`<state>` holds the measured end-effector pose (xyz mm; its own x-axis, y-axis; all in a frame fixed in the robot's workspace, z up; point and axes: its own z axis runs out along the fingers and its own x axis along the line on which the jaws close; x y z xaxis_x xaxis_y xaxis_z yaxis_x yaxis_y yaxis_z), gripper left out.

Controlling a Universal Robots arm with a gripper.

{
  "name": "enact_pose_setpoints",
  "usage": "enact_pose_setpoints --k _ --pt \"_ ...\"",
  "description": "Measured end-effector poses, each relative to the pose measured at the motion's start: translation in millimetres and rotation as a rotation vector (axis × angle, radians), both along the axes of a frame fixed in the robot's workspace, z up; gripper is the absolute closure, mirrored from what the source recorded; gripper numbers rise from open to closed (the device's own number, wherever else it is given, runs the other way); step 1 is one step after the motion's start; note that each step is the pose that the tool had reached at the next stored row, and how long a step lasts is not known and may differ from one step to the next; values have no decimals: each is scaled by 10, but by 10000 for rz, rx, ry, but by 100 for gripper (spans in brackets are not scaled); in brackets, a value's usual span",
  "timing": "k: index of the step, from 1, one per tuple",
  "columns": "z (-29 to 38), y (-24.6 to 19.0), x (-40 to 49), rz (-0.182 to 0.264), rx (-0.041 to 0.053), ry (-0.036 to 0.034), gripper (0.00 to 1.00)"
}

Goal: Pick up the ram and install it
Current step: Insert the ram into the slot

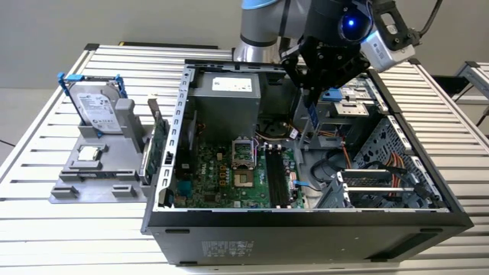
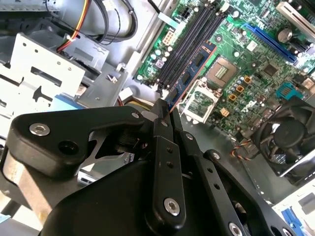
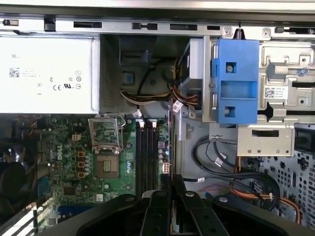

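Hanging over the open computer case (image 1: 306,229), the ram (image 2: 193,69) is pinched around its middle between the jaws of the gripper (image 2: 165,110), its long axis pointed toward the motherboard (image 3: 69,162), whose black memory slots (image 3: 145,152) lie roughly parallel, just aside.

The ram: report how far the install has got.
Done: the ram is picked up, clamped in the gripper. In hand: it hangs over the motherboard, close to the black slots but clear of them. Left: seating it; it sits in no slot yet, and the slots look empty.
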<state>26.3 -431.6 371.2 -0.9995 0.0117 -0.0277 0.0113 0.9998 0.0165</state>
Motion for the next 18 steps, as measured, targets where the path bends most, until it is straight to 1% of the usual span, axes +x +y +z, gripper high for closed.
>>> enact_pose_setpoints --k 4,9,16,18 --pt "-19 -46 17 -1 0 29 100" --pt "-54 -86 20 -8 -1 56 100" --pt "-106 -130 22 -50 0 73 100" --pt "-122 -133 22 -55 2 73 100"
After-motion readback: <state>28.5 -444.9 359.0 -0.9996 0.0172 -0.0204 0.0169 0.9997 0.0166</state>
